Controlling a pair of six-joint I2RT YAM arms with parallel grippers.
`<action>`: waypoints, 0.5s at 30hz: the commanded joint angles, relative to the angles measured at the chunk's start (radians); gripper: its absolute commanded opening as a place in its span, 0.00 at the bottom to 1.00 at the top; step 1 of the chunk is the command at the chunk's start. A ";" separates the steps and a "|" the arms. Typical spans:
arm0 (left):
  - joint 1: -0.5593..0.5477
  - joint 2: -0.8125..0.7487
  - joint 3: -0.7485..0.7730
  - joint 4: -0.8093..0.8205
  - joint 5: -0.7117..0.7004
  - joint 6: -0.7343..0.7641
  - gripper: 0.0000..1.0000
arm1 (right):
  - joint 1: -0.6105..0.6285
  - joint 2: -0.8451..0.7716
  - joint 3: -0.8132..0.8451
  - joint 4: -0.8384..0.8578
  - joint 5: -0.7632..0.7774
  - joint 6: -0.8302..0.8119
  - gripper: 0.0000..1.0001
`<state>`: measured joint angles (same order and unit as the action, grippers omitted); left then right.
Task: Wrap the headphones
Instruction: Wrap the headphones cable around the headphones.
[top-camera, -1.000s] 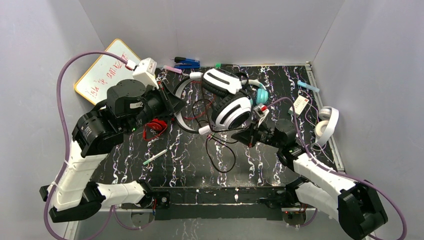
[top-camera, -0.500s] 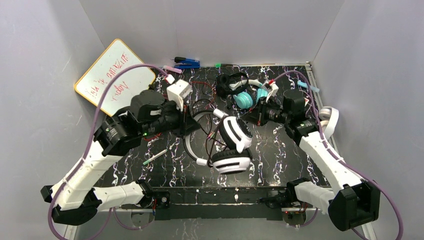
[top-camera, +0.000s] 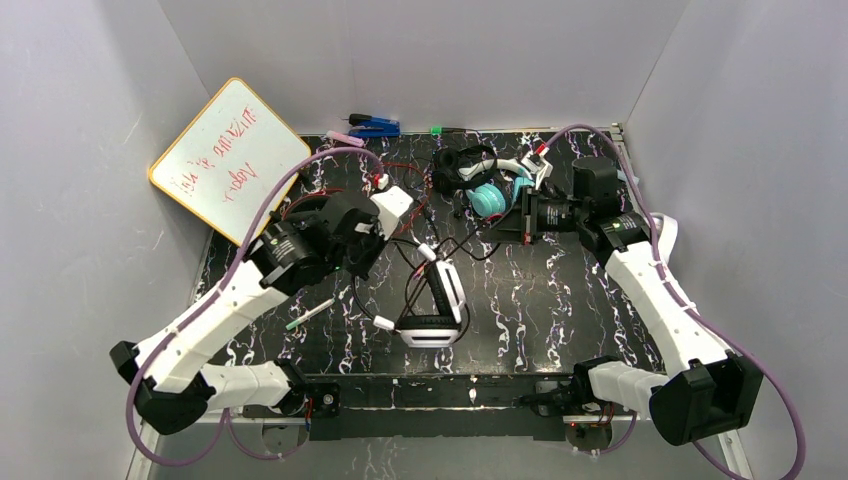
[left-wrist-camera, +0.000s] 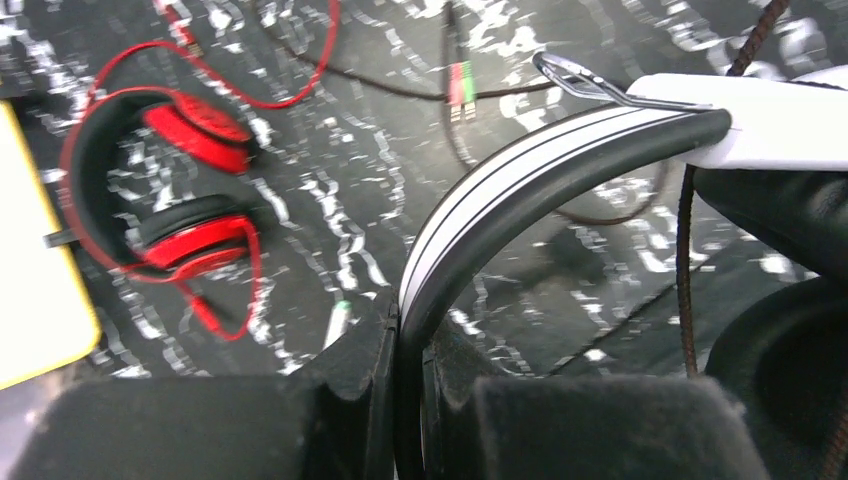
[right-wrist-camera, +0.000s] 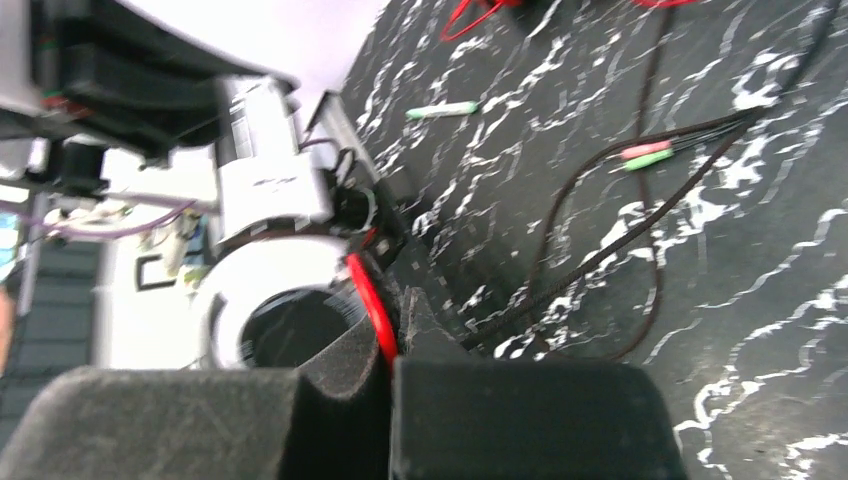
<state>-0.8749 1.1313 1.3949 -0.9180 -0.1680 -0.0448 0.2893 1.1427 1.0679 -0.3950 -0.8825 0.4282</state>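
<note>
My left fingers (left-wrist-camera: 380, 400) are clamped on the headband of the white-and-black headphones (left-wrist-camera: 520, 190), near the middle of the desk (top-camera: 560, 300). My right fingers (right-wrist-camera: 395, 375) are pressed together beside the teal headphones (top-camera: 490, 198). A thin red strip shows between them, and I cannot tell what it is. The braided cord (left-wrist-camera: 685, 250) is held by my right fingers, and its plugs (left-wrist-camera: 460, 85) lie near the cord of the red headphones (left-wrist-camera: 190, 190). I fear that pulling may tangle the two cords. The smooth band may also slip, because the cups look heavy.
</note>
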 joint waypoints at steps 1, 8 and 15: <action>-0.019 0.034 0.014 -0.026 -0.220 0.158 0.00 | -0.004 -0.025 0.000 -0.018 -0.188 0.060 0.01; -0.099 0.110 -0.024 0.001 -0.499 0.252 0.00 | -0.003 -0.070 -0.045 0.135 -0.314 0.232 0.01; -0.165 0.135 -0.041 0.131 -0.742 0.222 0.00 | 0.000 -0.082 -0.074 0.293 -0.356 0.468 0.01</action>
<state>-1.0286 1.2774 1.3560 -0.8597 -0.6781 0.1829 0.2893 1.0988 1.0149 -0.2695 -1.1561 0.7147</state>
